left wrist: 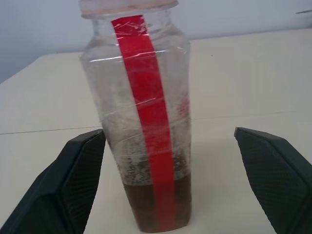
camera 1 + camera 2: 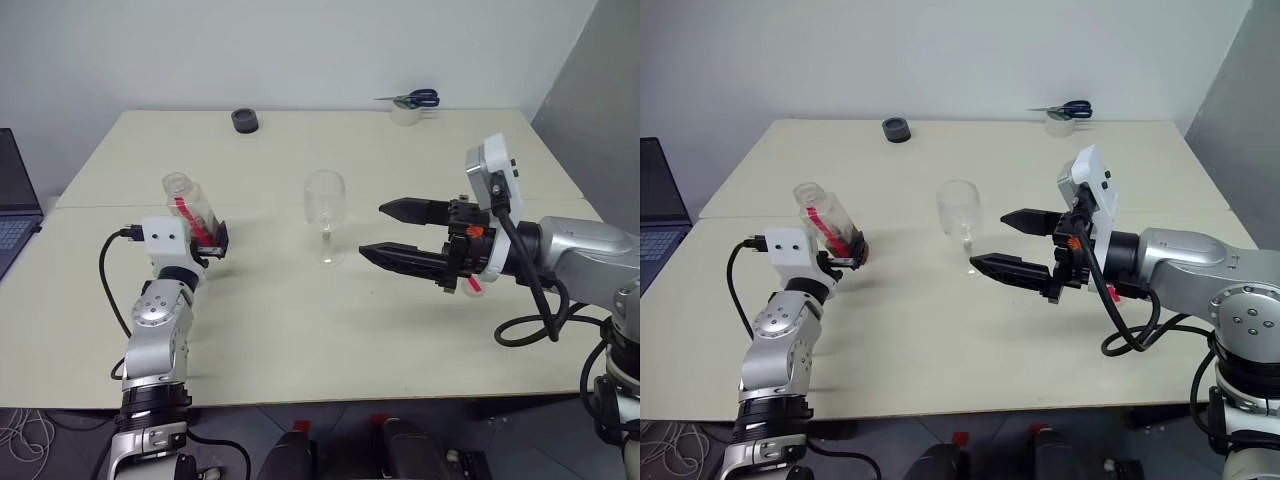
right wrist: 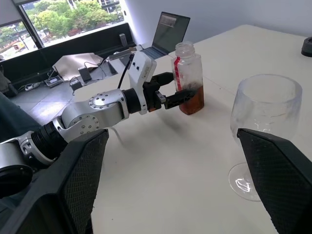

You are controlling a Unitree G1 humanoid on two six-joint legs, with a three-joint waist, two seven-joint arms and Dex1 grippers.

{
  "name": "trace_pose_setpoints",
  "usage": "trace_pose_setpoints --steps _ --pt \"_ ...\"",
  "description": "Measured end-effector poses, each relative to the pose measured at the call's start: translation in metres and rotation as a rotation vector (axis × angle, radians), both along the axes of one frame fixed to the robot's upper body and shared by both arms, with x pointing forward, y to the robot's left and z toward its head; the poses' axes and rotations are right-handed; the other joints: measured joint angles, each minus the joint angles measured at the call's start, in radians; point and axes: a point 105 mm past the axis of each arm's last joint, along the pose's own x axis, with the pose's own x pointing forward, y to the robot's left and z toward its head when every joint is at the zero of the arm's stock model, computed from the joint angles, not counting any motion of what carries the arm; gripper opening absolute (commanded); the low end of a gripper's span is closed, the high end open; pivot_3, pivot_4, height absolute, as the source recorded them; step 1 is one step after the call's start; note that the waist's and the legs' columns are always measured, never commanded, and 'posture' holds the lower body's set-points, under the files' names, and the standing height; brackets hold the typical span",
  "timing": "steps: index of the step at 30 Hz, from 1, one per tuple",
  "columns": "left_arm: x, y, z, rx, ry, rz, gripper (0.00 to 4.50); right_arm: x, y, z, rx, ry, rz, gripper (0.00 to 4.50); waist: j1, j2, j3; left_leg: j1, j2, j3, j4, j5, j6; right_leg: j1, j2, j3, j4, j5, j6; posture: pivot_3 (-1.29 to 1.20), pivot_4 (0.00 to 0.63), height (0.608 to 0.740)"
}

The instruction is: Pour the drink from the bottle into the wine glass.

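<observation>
The counter (image 2: pixel 300 330) fills most of the head view, with wide bare surface across the lower centre of the frame. The right claw (image 2: pixel 400 233) hovers at centre right, jaws wide apart and empty, just beside the wine glass (image 2: pixel 325 215), which stands upright at frame centre. The left claw (image 2: pixel 208 238) sits at centre left, jaws fully spread on either side of the bottle (image 2: pixel 190 212), not closed on it. The bottle stands at centre left with no cap on its neck; the drink (image 1: pixel 156 202) fills only its lowest part.

The step in hand appears to be the approach to the bottle. The next move calls for closing the left claw on the bottle.

Bottle and glass stand well apart, far from the counter edges. A roll of tape (image 2: pixel 405 113) and a black ring (image 2: pixel 245 121) lie near the far edge, clear of the path.
</observation>
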Motion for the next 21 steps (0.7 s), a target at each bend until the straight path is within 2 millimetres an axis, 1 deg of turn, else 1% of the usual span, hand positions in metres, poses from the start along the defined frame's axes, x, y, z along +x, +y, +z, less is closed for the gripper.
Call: trace_pose_setpoints --steps 5,9,11,13,18,20,21 --pt "0.014 0.01 0.001 0.019 -0.021 -0.002 4.5 0.001 -0.001 0.0 -0.003 -0.001 -0.014 4.49 0.006 0.0 0.0 0.0 0.0 0.0 0.0 0.0 0.0 0.0 0.0 0.0 0.0 0.0 0.0 0.0 0.15 0.74" --pt "0.031 0.009 0.001 -0.002 -0.043 -0.037 4.5 0.002 -0.002 0.001 -0.004 -0.003 -0.027 4.49 0.009 0.0 0.0 -0.001 0.0 0.0 0.001 0.0 0.0 0.0 0.0 -0.001 0.0 0.0 0.0 0.0 0.15 0.74" --pt "0.038 0.012 0.004 -0.001 -0.053 -0.037 4.09 0.003 -0.002 0.001 -0.001 -0.008 -0.039 4.5 0.008 -0.001 0.0 -0.001 0.0 0.0 0.001 0.0 0.0 -0.001 0.0 0.0 0.0 0.0 0.0 0.0 0.15 0.74" --pt "0.04 0.015 0.006 0.005 -0.063 -0.041 3.56 0.004 -0.003 0.002 0.001 -0.01 -0.048 4.5 0.006 -0.001 0.0 -0.001 0.0 0.001 0.0 0.0 0.0 -0.001 0.0 0.0 0.0 0.0 0.0 0.0 0.15 0.74" --pt "0.038 0.013 0.001 0.016 -0.064 -0.066 2.01 0.006 -0.005 -0.004 0.002 0.007 -0.069 4.5 0.006 -0.001 -0.001 -0.002 0.0 0.0 0.0 0.0 0.0 -0.002 -0.001 0.001 0.0 0.0 0.0 0.0 0.15 0.74" --pt "0.037 0.014 0.0 0.019 -0.067 -0.067 1.74 0.005 -0.005 -0.005 0.001 0.01 -0.072 4.5 0.005 -0.001 -0.001 -0.001 0.0 0.001 0.0 0.0 0.0 -0.002 -0.001 0.001 0.0 0.0 0.0 0.0 0.15 0.74" --pt "0.037 0.013 0.0 0.023 -0.065 -0.066 1.69 0.005 -0.005 -0.005 0.002 0.005 -0.074 4.5 0.004 -0.001 -0.001 -0.001 0.0 0.001 0.0 0.0 0.0 -0.002 -0.001 0.001 0.0 0.0 0.0 0.0 0.15 0.74"
